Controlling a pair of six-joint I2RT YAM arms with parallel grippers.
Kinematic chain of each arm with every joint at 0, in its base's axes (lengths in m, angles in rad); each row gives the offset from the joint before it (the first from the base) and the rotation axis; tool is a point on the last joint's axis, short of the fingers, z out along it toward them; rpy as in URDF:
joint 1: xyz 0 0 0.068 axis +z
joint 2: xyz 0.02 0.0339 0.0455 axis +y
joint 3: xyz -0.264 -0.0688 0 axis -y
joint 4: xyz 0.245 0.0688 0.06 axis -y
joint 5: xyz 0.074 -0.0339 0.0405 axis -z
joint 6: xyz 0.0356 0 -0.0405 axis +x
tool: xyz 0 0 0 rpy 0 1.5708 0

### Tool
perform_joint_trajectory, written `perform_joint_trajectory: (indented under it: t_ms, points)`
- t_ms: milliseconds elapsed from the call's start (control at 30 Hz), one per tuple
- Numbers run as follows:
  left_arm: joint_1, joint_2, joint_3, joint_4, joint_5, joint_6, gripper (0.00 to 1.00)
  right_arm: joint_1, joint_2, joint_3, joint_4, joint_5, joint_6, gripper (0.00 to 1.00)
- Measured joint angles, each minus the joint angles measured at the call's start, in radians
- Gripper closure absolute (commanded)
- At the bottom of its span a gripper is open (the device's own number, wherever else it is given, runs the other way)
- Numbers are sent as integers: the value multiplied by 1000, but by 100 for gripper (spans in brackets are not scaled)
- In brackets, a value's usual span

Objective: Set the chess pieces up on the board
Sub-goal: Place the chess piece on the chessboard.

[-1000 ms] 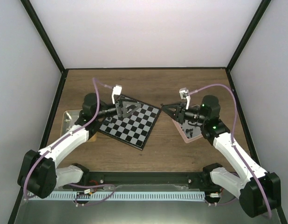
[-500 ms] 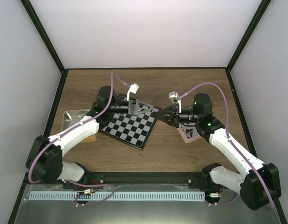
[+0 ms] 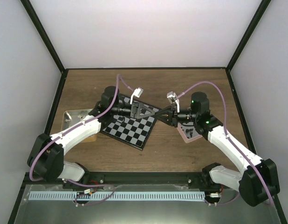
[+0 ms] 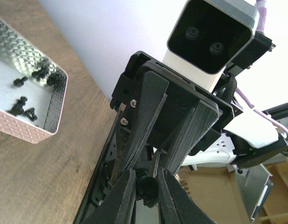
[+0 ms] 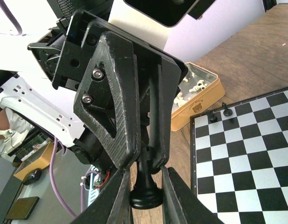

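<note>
Over the right corner of the board (image 3: 130, 128) my two grippers meet tip to tip. My right gripper (image 5: 146, 193) is shut on the wide base of a black chess piece (image 5: 146, 198). My left gripper (image 4: 147, 186) comes at it from the opposite side and is shut on the upper part of the same piece (image 4: 148, 190). In the top view the left gripper (image 3: 154, 112) and right gripper (image 3: 160, 113) touch, and the piece between them is too small to make out. Two black pieces (image 5: 212, 115) stand on the board's far edge squares (image 5: 246, 154).
A pink tray (image 4: 27, 133) with several loose black pieces lies under the right arm (image 3: 189, 134). A tan tray (image 5: 200, 105) with cream-white pieces sits left of the board (image 3: 72, 115). Bare wooden table (image 3: 172, 154) surrounds the board.
My left arm swung right from over the board to meet the right gripper, and its jaws went from wide open to shut on the piece. The right gripper shifted slightly left, still gripping.
</note>
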Motion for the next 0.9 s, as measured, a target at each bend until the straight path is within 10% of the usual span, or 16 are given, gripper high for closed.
perform_joint_trajectory:
  t_ms: [200, 467, 900]
  points:
    - [6, 2, 0, -33, -2, 18, 96, 9, 20, 2, -15, 11, -8, 84]
    - [5, -11, 26, -186, -77, 140, 96, 30, 26, 13, -35, 85, -23, 28]
    - [19, -289, -111, -578, -958, 351, 96, 31, 50, 5, -108, 453, 5, 26]
